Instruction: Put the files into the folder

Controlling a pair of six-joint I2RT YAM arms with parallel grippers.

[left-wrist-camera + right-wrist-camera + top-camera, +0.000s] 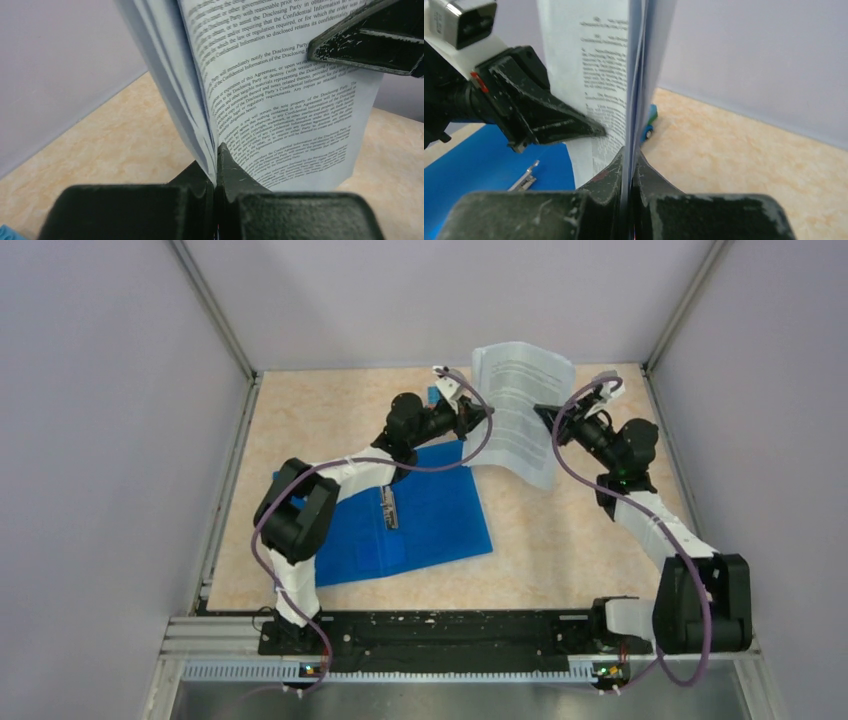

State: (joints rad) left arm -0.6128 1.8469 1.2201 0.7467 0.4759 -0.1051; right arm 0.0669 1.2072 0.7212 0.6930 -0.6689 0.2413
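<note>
The files (pixel 522 405), white sheets with dense black text, hang upright in the air between both grippers, right of the folder. My left gripper (pixel 487 413) is shut on their left edge; in the left wrist view (pixel 216 155) the sheets (pixel 280 100) rise from between the jaws. My right gripper (pixel 543 412) is shut on their right edge, and the right wrist view (pixel 628 155) shows the files (pixel 599 75) edge-on. The blue folder (pixel 420 515) lies open flat on the table, its metal clip (pixel 389 508) showing. It also appears in the right wrist view (pixel 479 165).
A small blue-and-orange object (pixel 650 122) lies on the table behind the papers, also near the left arm in the top view (pixel 436 395). Grey walls enclose the beige table (pixel 560 540) on three sides. A black rail (pixel 440 635) runs along the near edge.
</note>
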